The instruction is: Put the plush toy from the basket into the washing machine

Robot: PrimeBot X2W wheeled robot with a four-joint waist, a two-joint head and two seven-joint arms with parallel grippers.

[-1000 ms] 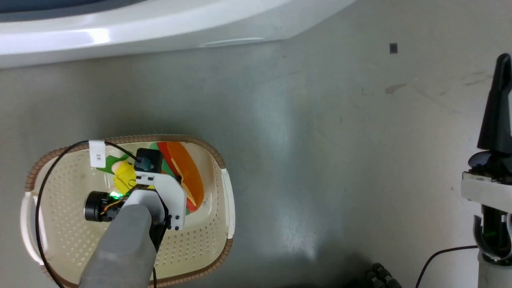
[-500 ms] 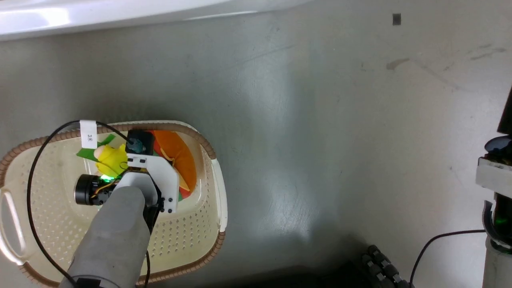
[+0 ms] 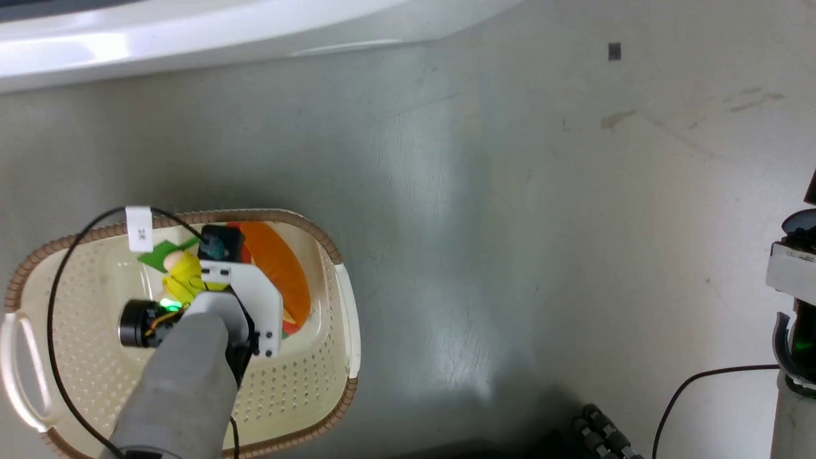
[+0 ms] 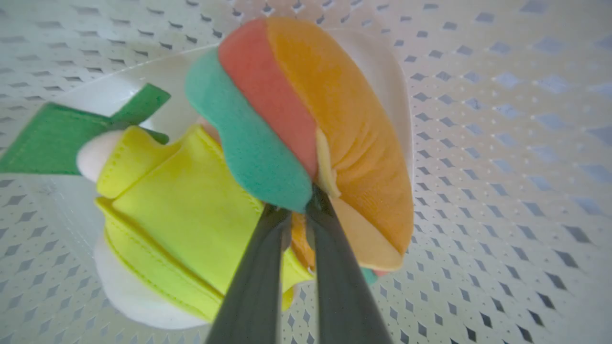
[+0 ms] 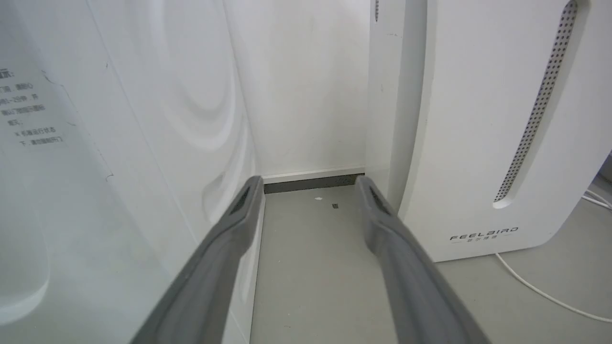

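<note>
Ok so the plush toy (image 4: 306,124) is inside the basket (image 3: 354,319), up at the end nearest the washing machine (image 3: 191,38), with its orange bun half toward the basket's right wall and the yellow figure plus a green leafy bit on the left. The left gripper (image 4: 299,205) is reaching down into the basket, and in the left wrist view its two dark fingers (image 4: 258,277) are squeezed nearly together, pinching the toy right at the edge where the teal, red and orange layers meet. Can't really tell if the toy is resting on the basket bottom or hanging just off it. There's a smooth white area on the perforated bottom peeking out behind the bun. In the head view the pale forearm and wrist mount cover most of the grip, and a black cable (image 3: 54,319) with a white tag loops over the basket. The basket sits on the grey floor (image 3: 510,223), a bit apart from the washer's front. The right gripper (image 5: 308,184) is off to the side, fingers spread wide with nothing between them, pointing at the gap between the washing machine's side panel and the white FEELBIRD appliance (image 5: 478,143).
</note>
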